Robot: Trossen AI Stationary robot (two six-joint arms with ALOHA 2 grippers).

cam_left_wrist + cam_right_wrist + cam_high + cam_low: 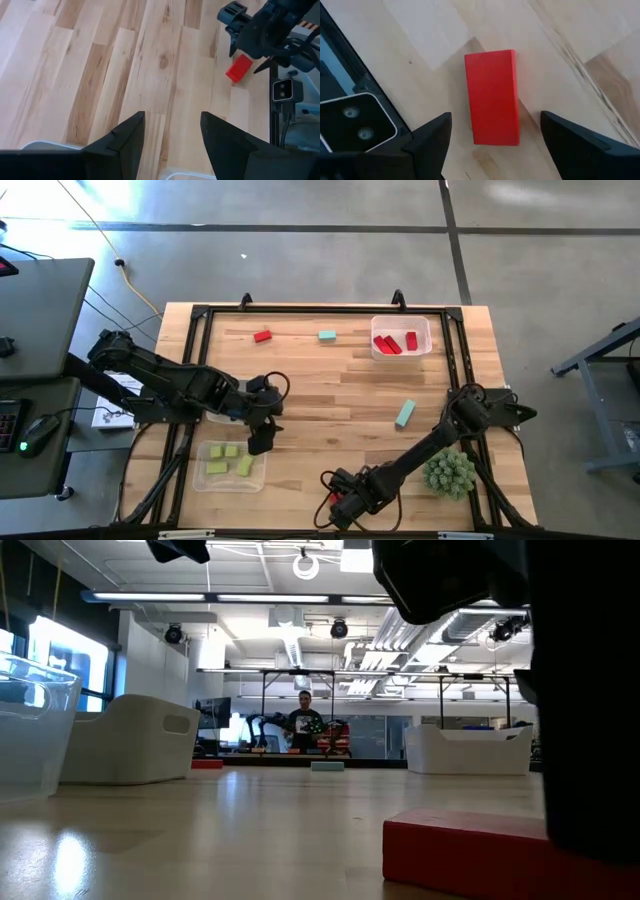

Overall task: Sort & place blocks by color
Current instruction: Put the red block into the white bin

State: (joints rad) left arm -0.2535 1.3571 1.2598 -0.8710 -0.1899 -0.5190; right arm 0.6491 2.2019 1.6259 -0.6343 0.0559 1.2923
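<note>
A red block [492, 97] lies flat on the table near its front edge, also seen in the low view [465, 852] and the left wrist view [238, 67]. My right gripper [495, 117] hangs over it, pointing down, open, one finger on either side and neither touching. My left gripper [172, 125] is open and holds nothing, above the table beside a clear tray [200, 478] with several yellow-green blocks [229, 461]. A white tray [425, 328] at the far right holds red blocks [396, 343]. Loose on the table are a red block [262, 336], a teal block [327, 336] and a teal bar [405, 413].
A spiky green plant ball [448, 472] sits at the near right, beside my right arm. A black frame [330, 308] runs around the table's edge. The camera housing [355, 120] at the front edge is close to my right gripper. A person stands in the room beyond.
</note>
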